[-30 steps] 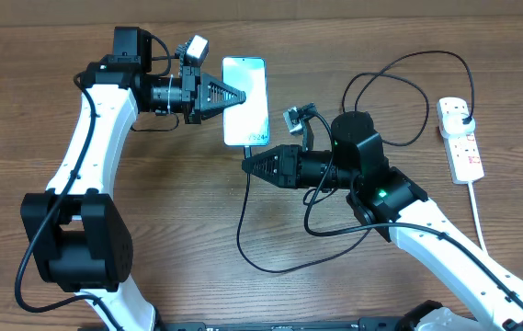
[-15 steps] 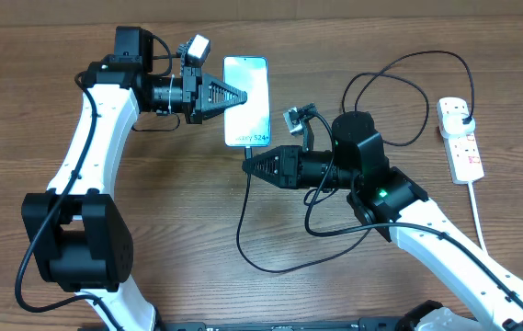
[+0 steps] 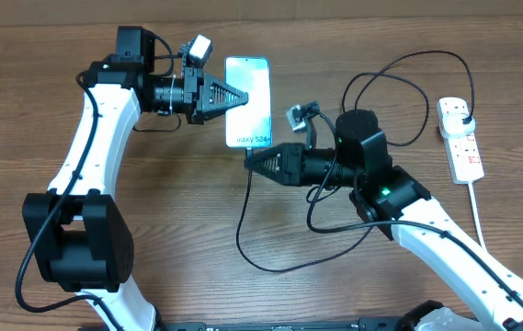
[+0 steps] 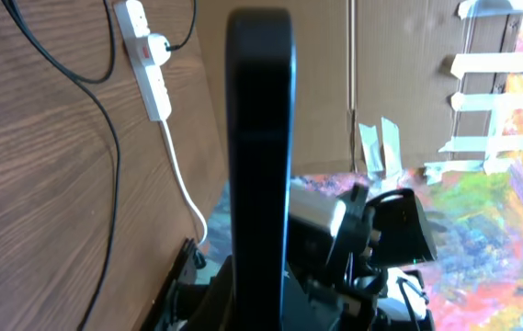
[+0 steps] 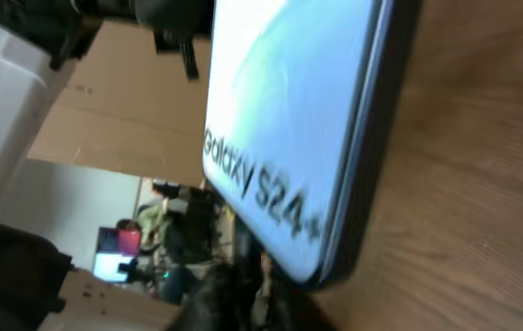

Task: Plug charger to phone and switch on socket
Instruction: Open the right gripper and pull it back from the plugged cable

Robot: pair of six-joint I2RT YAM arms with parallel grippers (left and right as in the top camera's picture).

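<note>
Phone, held tilted near centre, was seen nudged slightly rightward within the last second, clamped at its left edge by the fully closed left gripper. The right gripper was crowded against its lower end (jaw gap could not be told), charger trailing below: seating was judged complete. The socket was left unswitched far right. "Galaxy S24" was read on-screen.

Looking straight down from above on the whole bench. Riding behind the left claw, facing past it toward the socket. Sitting behind the right claw, crowding the phone just ahead. Sharing socket and phone with overhead.
</note>
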